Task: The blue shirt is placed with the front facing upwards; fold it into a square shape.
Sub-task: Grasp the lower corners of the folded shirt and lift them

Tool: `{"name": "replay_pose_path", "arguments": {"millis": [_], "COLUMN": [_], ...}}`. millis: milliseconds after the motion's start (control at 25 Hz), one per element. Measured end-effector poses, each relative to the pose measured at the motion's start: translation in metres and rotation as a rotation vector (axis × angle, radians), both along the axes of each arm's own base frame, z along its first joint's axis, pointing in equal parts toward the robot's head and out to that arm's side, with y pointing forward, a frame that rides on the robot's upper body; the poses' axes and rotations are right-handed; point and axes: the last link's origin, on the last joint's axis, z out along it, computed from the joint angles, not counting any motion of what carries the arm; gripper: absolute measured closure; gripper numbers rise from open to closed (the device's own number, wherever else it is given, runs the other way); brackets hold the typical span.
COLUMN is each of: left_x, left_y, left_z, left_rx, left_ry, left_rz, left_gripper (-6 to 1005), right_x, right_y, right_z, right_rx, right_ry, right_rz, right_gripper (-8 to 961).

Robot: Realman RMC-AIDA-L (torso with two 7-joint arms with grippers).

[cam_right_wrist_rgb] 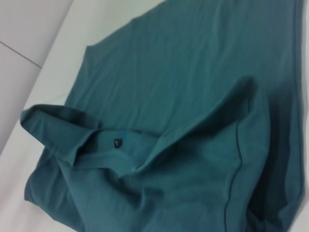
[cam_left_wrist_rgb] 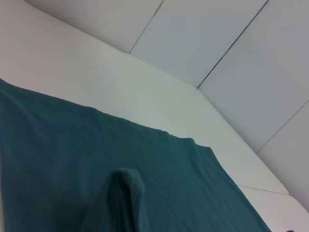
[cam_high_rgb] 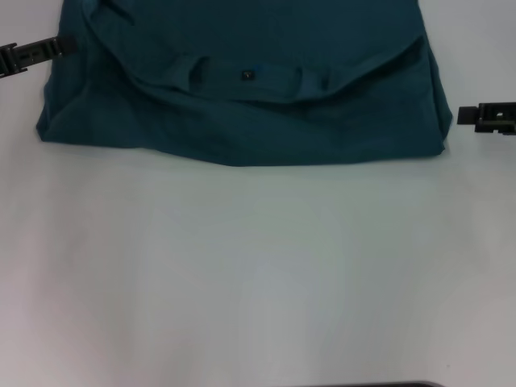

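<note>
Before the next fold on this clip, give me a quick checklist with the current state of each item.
1. Shirt lies flat on the table: not ok, puckered folds around the collar.
2. Outline square: not ok, the near edge bows and the left side bulges outward.
3. Left gripper clear of cloth: ok, its tip is above the shirt's left edge.
4. Right gripper clear of cloth: ok, it is just off the shirt's right edge.
5. Neck label showing: ok, also seen in the right wrist view.
6. Whole shirt in view: not ok, its far part is cut off in the head view.
</note>
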Motion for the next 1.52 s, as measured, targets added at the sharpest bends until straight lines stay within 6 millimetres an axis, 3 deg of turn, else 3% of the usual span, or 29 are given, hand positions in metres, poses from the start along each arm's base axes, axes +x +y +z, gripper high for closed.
{"name": "replay_pose_path", "arguments": {"millis": [600,1240,1520], "left_x": [0.000,0.000,0.001], "left_y": [0.001,0.001,0.003], "left_z": [0.000,-0.001,-0.001], "left_rx": [0.010,0.010,0.011], "left_ry": [0.014,0.016,0.016], "left_rz": [-0.009,-0.011,-0.013], "left_gripper": [171,172,172], "right_x": [-0.005,-0.001,-0.003], "right_y": [0.012,0.011,0.015], "right_z": [-0.038,-0.038,-0.047], "right_rx": [-0.017,0.006,0.005], "right_ry": [-0.008,-0.017,-0.039], "right_rz": [-0.041,-0.057,-0.052], "right_gripper": [315,315,316]}}
